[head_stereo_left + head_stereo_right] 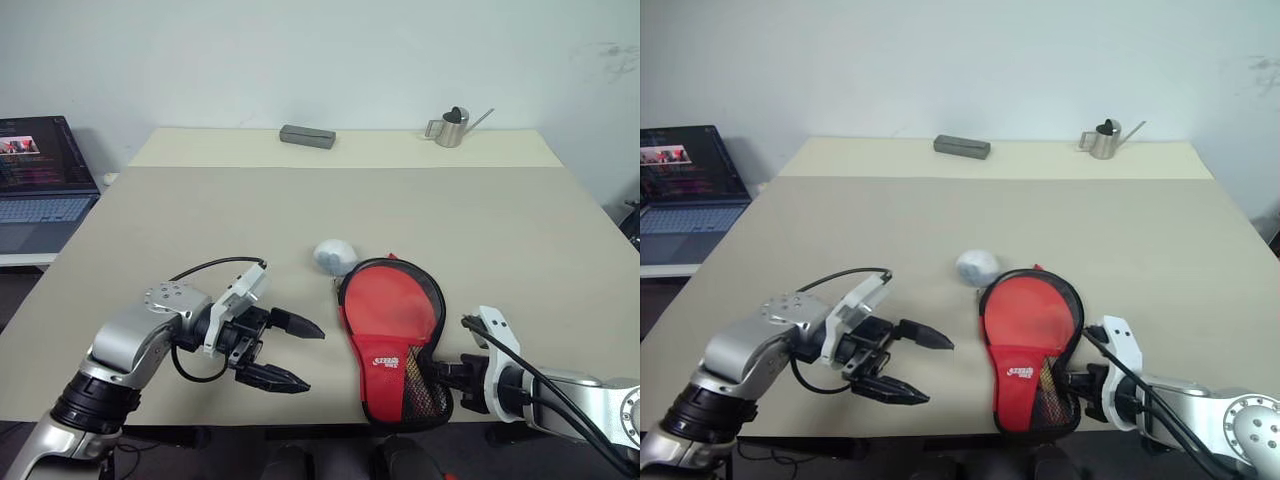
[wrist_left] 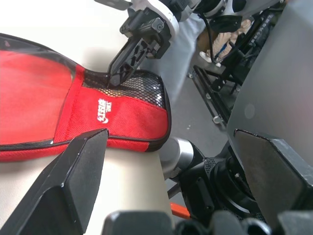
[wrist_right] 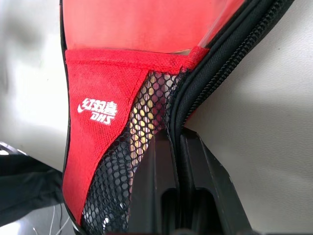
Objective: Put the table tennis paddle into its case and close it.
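The case point(image 1: 386, 362) lies flat near the table's front edge with its narrow mesh end toward me. The table tennis paddle point(image 1: 392, 300) is inside it, and its red face shows through the clear side. In the right wrist view, the handle's light wood glints behind the mesh point(image 3: 141, 122). My right gripper point(image 3: 175, 134) is at the case's narrow end, shut on the black zipper rim point(image 3: 220, 63). My left gripper point(image 1: 314, 358) hovers open just left of the case, pointing at it, with nothing between its fingers.
A small white ball point(image 1: 334, 255) rests just beyond the case's round end. At the table's far edge are a grey block point(image 1: 307, 136) and a small metal watering can point(image 1: 452, 127). An open laptop point(image 1: 40, 185) stands off the table's left side.
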